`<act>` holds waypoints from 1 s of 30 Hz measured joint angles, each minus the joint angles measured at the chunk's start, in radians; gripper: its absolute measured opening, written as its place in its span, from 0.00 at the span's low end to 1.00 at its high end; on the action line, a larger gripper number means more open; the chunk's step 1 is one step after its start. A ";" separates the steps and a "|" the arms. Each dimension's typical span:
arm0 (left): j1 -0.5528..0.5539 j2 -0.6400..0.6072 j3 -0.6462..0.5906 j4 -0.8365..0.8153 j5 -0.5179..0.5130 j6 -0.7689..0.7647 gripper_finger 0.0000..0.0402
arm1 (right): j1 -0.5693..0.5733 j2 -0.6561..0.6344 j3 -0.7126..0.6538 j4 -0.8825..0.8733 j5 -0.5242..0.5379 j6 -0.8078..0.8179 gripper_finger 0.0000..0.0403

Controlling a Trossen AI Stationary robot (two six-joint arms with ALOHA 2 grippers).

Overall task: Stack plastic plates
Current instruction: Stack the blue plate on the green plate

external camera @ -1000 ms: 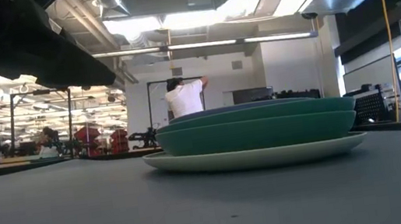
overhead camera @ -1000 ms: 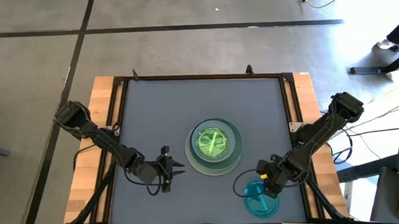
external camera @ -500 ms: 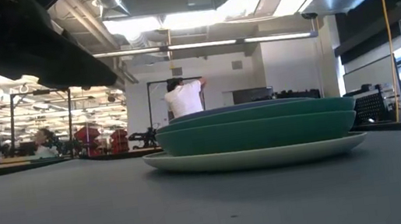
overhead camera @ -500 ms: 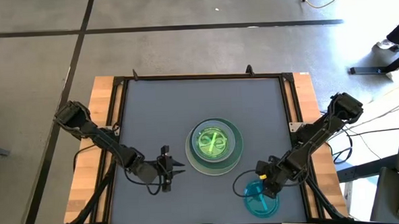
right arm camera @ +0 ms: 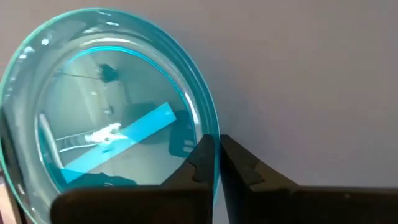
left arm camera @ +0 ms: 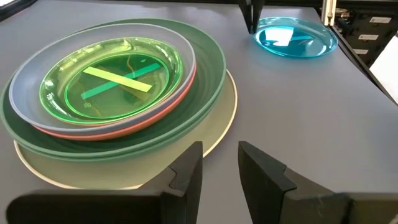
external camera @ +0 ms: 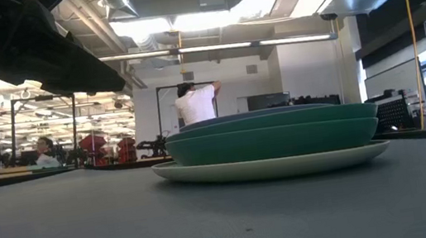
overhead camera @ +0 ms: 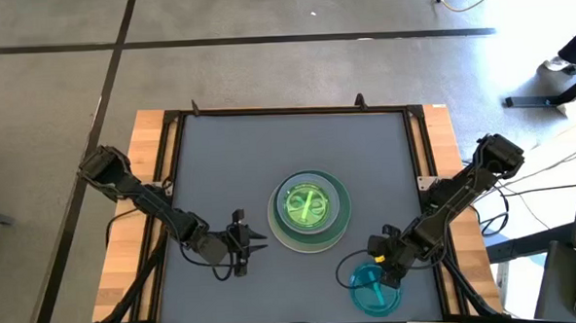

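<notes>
Your right end effector point(right arm camera: 216, 163) has its fingers nearly closed on the rim of the translucent cyan plate point(overhead camera: 376, 293), which sits at the counter's point(overhead camera: 230, 164) near right corner. From there the stack point(overhead camera: 312, 211) lies toward the counter's middle, inward and farther from the front edge, with a bright green plate point(left arm camera: 111, 78) on top. A round plate has no long axis, so only that direction matters. The right arm is the nearer to the cyan plate. Your left end effector point(overhead camera: 239, 243) waits just beside the stack, fingers slightly apart and empty.
</notes>
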 joint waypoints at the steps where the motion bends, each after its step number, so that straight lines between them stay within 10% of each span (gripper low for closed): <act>1: 0.000 0.000 0.000 0.000 0.000 0.000 0.24 | 0.000 0.000 0.000 0.011 0.006 -0.016 0.02; 15: 0.000 0.000 0.000 0.000 0.000 -0.002 0.24 | -0.036 -0.038 0.000 0.165 0.128 -0.171 0.00; 30: 0.000 0.000 0.000 0.001 0.000 -0.005 0.24 | -0.328 -0.183 0.001 0.441 0.283 -0.606 0.00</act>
